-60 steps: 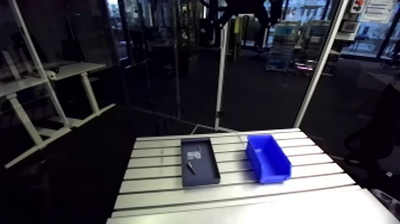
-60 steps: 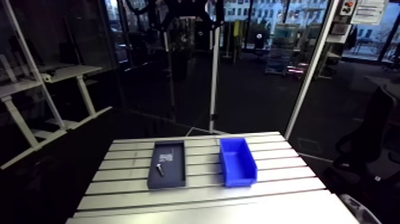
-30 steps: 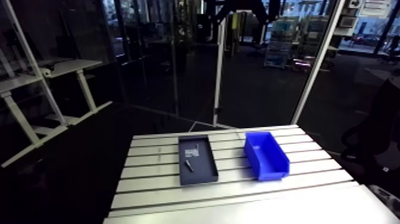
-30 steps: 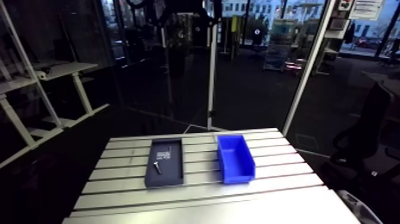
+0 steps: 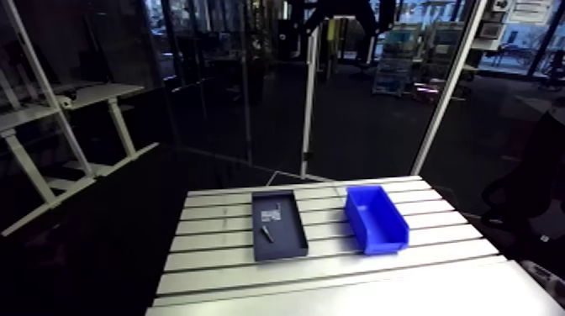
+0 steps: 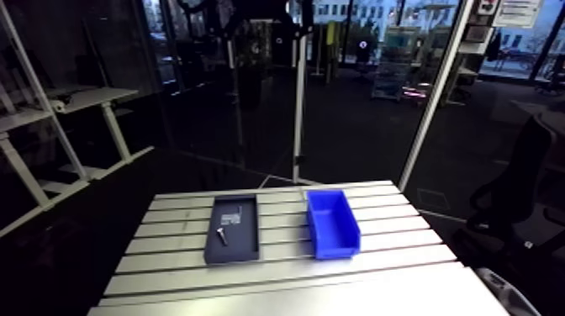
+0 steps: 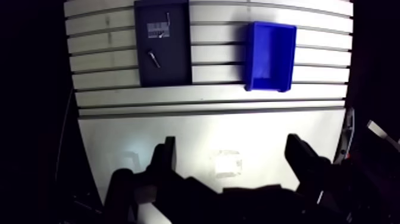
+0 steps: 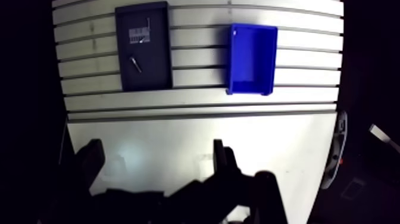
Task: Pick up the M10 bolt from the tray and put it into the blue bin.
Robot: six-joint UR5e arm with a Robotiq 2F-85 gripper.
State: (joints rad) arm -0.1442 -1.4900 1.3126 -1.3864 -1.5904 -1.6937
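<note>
Table [image 7: 214, 89]: slotted aluminium on the far part, with a smooth, pale sheet on the part nearer the arm; a bright patch of glare lies on the smooth part.
Tray [image 7: 175, 65]: dark, shallow, rectangular; it lies flat on the slotted part with its long side running away from the arm.
M10 bolt [image 7: 154, 58]: inside the tray, lying flat and askew to the tray walls, in the half of the tray nearer the gripper. It touches no wall as far as can be seen.
Other tray contents [image 7: 158, 28]: a few small pale pieces in the far half, apart from the bolt — too small to tell what they are.
Blue bin [image 7: 271, 59]: open-topped, upright, on the slotted part beside the tray and parallel to it. A strip of bare table lies between the two, and nothing can be seen inside.
Gripper [image 7: 233, 161]: high over the smooth part of the table, well apart from tray and bin, both of which lie ahead of it.
Fingers [image 7: 166, 158]: spread wide — only the table surface shows between them, and they have hold of nothing.
</note>
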